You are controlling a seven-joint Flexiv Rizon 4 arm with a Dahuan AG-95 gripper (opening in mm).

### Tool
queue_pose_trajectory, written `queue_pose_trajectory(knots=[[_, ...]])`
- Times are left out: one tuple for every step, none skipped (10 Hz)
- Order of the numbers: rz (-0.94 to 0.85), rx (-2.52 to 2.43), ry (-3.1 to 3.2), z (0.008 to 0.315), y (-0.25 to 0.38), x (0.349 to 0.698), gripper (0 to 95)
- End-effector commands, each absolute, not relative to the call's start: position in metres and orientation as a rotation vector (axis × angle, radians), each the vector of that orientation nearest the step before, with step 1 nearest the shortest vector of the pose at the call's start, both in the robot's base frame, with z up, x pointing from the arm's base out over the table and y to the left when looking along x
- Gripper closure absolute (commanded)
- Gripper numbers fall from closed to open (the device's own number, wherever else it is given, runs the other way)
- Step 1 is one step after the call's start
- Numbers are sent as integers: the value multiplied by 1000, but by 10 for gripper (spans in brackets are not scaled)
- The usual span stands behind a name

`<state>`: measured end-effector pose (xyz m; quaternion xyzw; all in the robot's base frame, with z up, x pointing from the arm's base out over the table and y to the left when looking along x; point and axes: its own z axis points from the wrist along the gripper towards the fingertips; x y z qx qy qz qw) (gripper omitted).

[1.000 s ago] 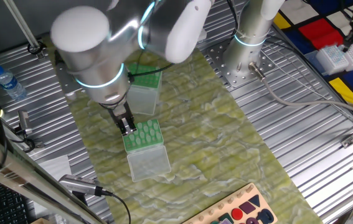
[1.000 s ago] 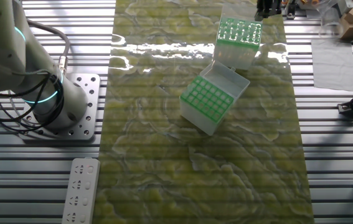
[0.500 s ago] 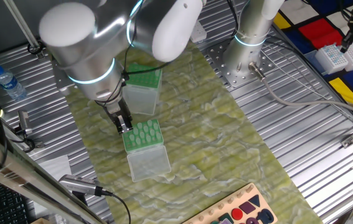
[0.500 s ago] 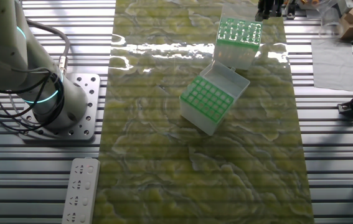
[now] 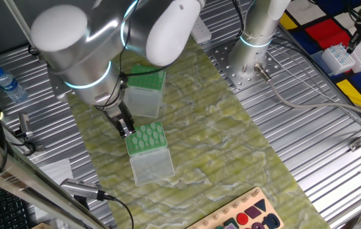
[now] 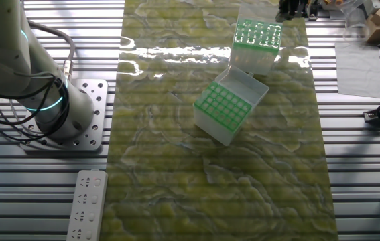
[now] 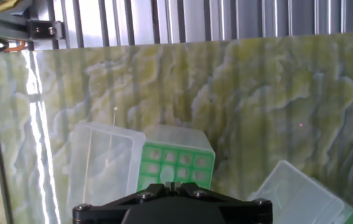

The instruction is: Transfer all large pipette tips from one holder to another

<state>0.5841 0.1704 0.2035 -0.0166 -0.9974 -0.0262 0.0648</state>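
Two green-topped holders stand on the yellow-green mat. The near holder (image 5: 146,138) has its clear lid (image 5: 152,166) folded open, and whitish large pipette tips (image 5: 149,135) fill its rack. The same holder (image 6: 257,33) shows pale tips in the other fixed view. The second holder (image 5: 146,86) stands behind it, and its green rack (image 6: 220,106) looks empty. My gripper (image 5: 125,129) hangs at the near holder's left edge, well above rack height. In the hand view the fingertips (image 7: 172,185) are shut together over the rack (image 7: 176,163). I see no tip between them.
A water bottle (image 5: 7,84) stands at the left on the ribbed table. A second arm's base (image 5: 255,35) is at the back. A board of coloured shapes (image 5: 247,216) lies at the front edge. A white power strip (image 6: 89,204) lies beside my base (image 6: 62,114).
My arm has swung left, but the gripper has stayed in place at the near holder's edge. Both holders have stayed put.
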Motion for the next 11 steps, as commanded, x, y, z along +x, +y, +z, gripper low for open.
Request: queue_pose_trajectory(knots=[[-85,-95,-3023,203,169,580,950],[-85,-100,-3025,203,169,580,950],[-91,-104,-3028,202,170,584,760],[-94,-109,-3032,198,172,587,760],[-94,-110,-3041,195,173,588,760],[-94,-114,-3045,191,175,590,760],[-94,-121,-3046,188,177,591,760],[-93,-122,-3047,186,177,591,760],[-92,-129,-3050,182,178,591,760],[-93,-130,-3053,179,178,591,760],[-93,-129,-3054,177,178,591,760]])
